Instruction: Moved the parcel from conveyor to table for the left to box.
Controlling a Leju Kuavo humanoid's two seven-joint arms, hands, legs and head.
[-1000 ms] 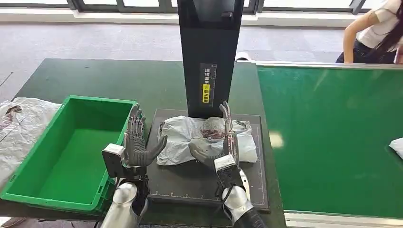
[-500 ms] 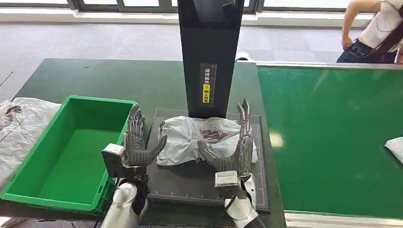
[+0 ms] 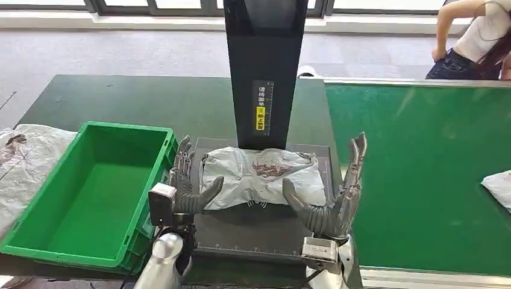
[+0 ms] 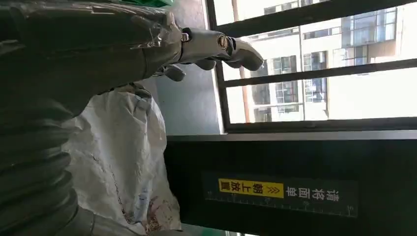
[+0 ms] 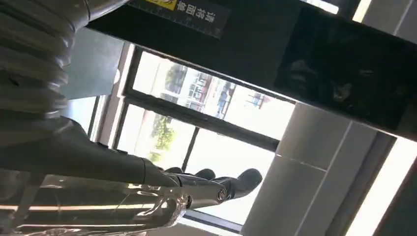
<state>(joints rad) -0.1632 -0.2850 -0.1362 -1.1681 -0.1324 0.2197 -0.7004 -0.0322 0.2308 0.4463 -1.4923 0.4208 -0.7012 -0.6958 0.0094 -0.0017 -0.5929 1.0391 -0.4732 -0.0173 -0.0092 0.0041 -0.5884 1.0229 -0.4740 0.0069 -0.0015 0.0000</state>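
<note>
A crumpled grey-white parcel (image 3: 260, 175) with a dark print lies on the black mat (image 3: 253, 229) in front of the black scanner column. My left hand (image 3: 188, 183) stands upright at the parcel's left edge, fingers spread, thumb reaching toward the bag. In the left wrist view the parcel (image 4: 123, 167) lies just beside my left hand (image 4: 98, 59). My right hand (image 3: 334, 195) stands open at the mat's right edge, clear of the parcel, thumb pointing toward it. My right hand (image 5: 147, 191) holds nothing in the right wrist view.
An empty green bin (image 3: 90, 189) stands left of the mat. The green conveyor (image 3: 422, 168) runs on the right with another white parcel (image 3: 499, 186) at its right edge. A white bag (image 3: 27, 162) lies at far left. A person (image 3: 476, 36) stands at the back right.
My right hand has drawn away to the right, off the bag to the mat's edge. My left hand has moved closer to the parcel's left side.
</note>
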